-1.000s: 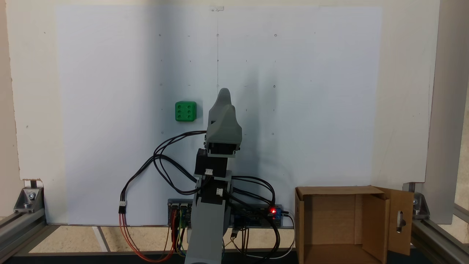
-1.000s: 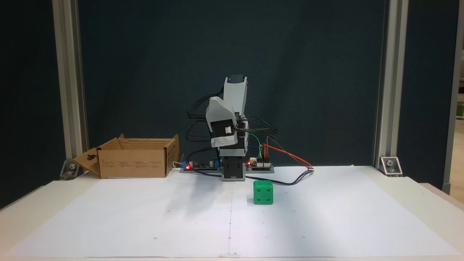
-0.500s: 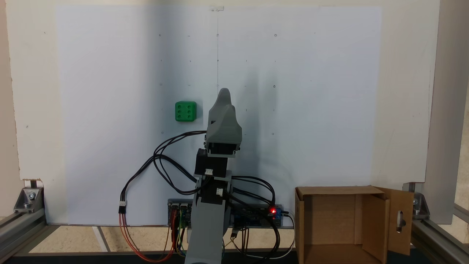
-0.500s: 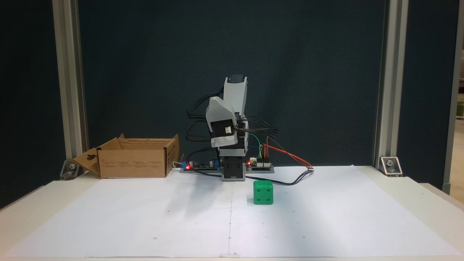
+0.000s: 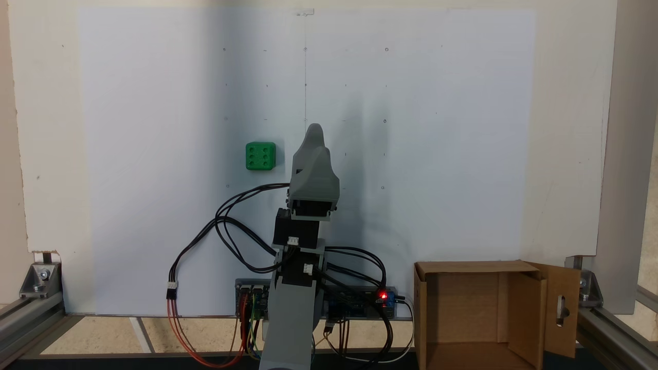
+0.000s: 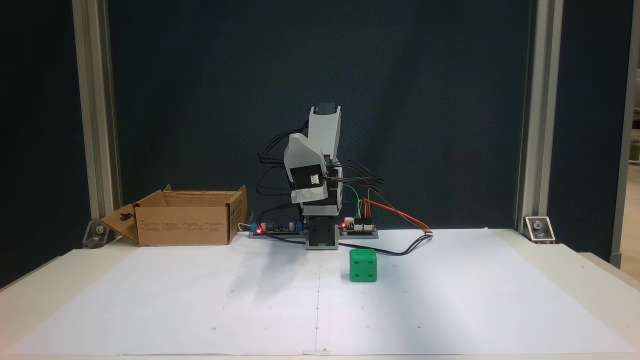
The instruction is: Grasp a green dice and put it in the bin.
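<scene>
- The green dice (image 5: 260,156) (image 6: 363,265) sits on white paper (image 5: 411,154), just left of the gripper (image 5: 314,131) from above, 6 pips up.
- Jaws overlap; grip unreadable.
- The bin (image 5: 478,313) (image 6: 185,217) is cut off below.

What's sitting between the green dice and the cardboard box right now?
In a fixed view, the arm's base and a circuit board stand roughly between the green dice and the cardboard box; otherwise only bare white paper.
</scene>
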Action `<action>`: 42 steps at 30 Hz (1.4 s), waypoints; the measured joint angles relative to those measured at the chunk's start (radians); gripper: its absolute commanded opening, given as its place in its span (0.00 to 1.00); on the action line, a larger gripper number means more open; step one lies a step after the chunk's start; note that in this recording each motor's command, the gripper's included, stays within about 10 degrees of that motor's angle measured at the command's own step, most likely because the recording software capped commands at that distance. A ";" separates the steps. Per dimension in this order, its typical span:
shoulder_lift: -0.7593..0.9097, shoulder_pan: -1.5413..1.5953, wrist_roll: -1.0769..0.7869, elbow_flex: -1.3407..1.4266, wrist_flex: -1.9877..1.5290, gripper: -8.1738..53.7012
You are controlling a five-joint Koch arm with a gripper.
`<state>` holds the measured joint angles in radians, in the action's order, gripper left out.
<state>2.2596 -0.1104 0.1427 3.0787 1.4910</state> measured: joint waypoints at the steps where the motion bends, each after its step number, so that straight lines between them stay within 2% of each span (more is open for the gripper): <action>1: 0.000 0.000 0.000 0.000 0.000 0.86; 29: 0.000 -0.003 0.000 0.000 -0.043 0.83; 36: 0.000 -0.003 -0.002 -0.106 -0.393 0.84; 42: 0.000 0.000 -0.072 -0.476 -0.799 0.83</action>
<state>2.2596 -0.1104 0.0706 2.6032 0.6918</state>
